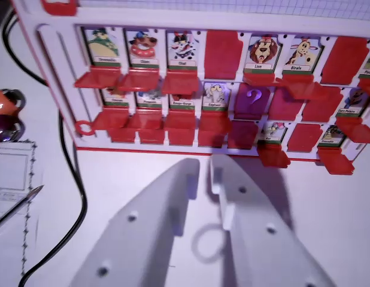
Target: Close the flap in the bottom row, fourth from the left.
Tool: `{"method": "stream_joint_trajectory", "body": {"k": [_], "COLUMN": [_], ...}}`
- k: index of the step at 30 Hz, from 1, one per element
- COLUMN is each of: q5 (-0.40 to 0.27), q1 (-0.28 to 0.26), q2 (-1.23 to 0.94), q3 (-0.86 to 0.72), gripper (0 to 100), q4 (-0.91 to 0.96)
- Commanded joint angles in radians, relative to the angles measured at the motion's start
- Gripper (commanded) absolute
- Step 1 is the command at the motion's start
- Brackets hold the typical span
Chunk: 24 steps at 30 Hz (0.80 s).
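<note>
Well off to the left of the fingers a black cable (74, 179) trailed over the white table (131, 173), with a pen tip (29, 196) on a sheet of paper beyond it, neither of them part of the job. The gripper (206, 173) hung low in the wrist view, its two white fingers (173, 203) narrowly parted with only a slim gap between the tips, and pinching nothing. Ahead of those tips stood the red-framed game board (53, 72), its rows of picture cards rising away from the fingers. The step in hand looked like the withdrawal: the tips stood short of the board's lower edge and touched no flap. The flap in the bottom row, fourth from the left (211, 137) lay almost straight ahead of the fingertips, just beyond the gap between them and directly under the elephant card (215, 95). It showed as a plain red patch with no picture to be made out, partly crowded by the red ledge of the row above, and it was already closed. By my reading the next move called for a short retreat from that flap without catching its close neighbours. Further right of the fingers a purple question-mark card (252, 98) stood in the middle row
</note>
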State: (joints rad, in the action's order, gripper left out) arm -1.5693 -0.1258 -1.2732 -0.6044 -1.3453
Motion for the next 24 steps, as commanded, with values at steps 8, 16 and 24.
{"method": "stream_joint_trajectory", "body": {"k": [8,16,24], "q5": [-0.003,-0.003,-0.009], "q1": [-0.044,-0.049,-0.048], "q2": [-0.380,-0.586,-0.815], "q3": [-0.133,-0.331,-0.592], "gripper": [2,2,2], "q4": [-0.046,-0.058,-0.028]}}
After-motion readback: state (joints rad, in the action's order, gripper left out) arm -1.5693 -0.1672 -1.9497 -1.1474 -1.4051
